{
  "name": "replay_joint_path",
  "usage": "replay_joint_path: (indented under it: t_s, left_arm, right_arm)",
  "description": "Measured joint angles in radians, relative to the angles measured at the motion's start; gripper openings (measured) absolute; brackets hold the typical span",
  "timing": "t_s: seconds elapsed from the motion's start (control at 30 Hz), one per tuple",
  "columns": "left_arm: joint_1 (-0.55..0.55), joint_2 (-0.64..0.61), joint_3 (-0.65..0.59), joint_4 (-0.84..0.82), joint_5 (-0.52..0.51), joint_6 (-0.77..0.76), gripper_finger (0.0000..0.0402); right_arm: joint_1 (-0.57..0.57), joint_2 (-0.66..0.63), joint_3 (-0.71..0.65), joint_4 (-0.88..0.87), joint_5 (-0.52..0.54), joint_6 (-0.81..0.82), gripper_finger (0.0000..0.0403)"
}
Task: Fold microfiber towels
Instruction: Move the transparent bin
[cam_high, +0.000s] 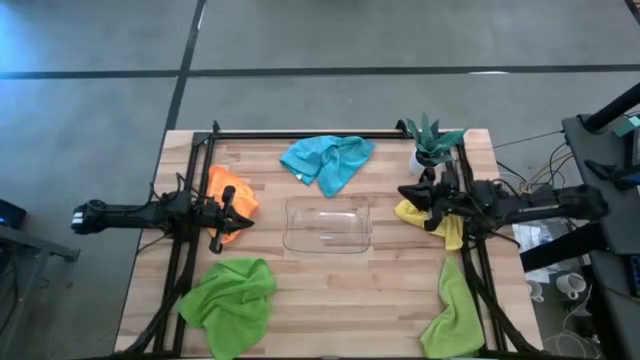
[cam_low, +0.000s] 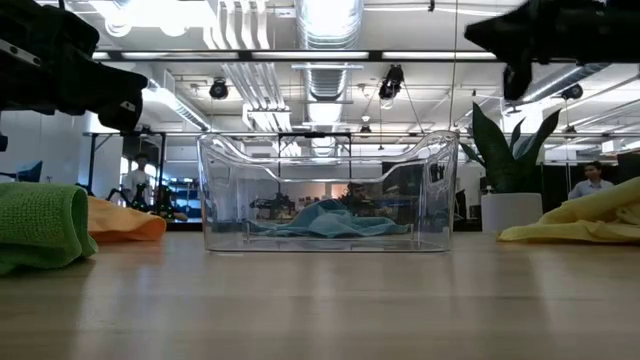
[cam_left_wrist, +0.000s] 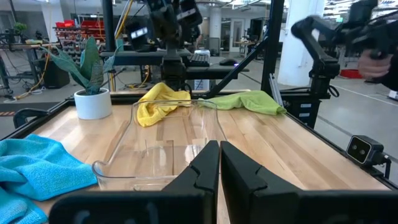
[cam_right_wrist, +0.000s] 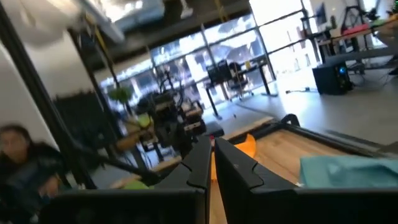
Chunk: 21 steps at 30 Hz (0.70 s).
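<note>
Fingers (cam_high: 236, 212) pressed together over crumpled orange towel (cam_high: 228, 190).

A grey concrete floor (cam_high: 90, 120) crossed by dark seams surrounds the wooden table (cam_high: 330, 290). Overhead, an open ceiling carries a large round silver duct (cam_low: 325, 25), white pipes (cam_low: 240, 40) and long strip lights (cam_low: 300, 55), with black fixtures (cam_low: 218, 90) hanging below. White columns (cam_left_wrist: 295, 43) stand across the room. Tall glazed windows (cam_right_wrist: 249, 46) let in bright daylight. Desks and equipment stands (cam_right_wrist: 230, 78) fill the far floor, along with red shelving (cam_left_wrist: 71, 28).
</note>
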<state>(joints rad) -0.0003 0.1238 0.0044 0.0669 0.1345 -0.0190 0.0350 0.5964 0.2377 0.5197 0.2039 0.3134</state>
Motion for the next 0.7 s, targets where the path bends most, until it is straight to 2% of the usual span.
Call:
replay_joint_path:
  t_s: [0.17, 0.33, 0.53, 0.7]
  left_arm:
    - [0.000, 0.000, 0.000, 0.000, 0.000, 0.000, 0.0000]
    - [0.000, 0.000, 0.000, 0.000, 0.000, 0.000, 0.0000]
    - [0.000, 0.000, 0.000, 0.000, 0.000, 0.000, 0.0000]
    - [0.000, 0.000, 0.000, 0.000, 0.000, 0.000, 0.0000]
  right_arm:
    - [0.025, 0.270, 0.236, -0.047, -0.001, -0.135, 0.0018]
    - [0.026, 0.502, 0.461, -0.231, -0.020, -0.157, 0.0032]
    - [0.026, 0.698, 0.688, -0.361, -0.153, -0.161, 0.0098]
    - [0.024, 0.755, 0.834, -0.587, -0.158, -0.211, 0.0168]
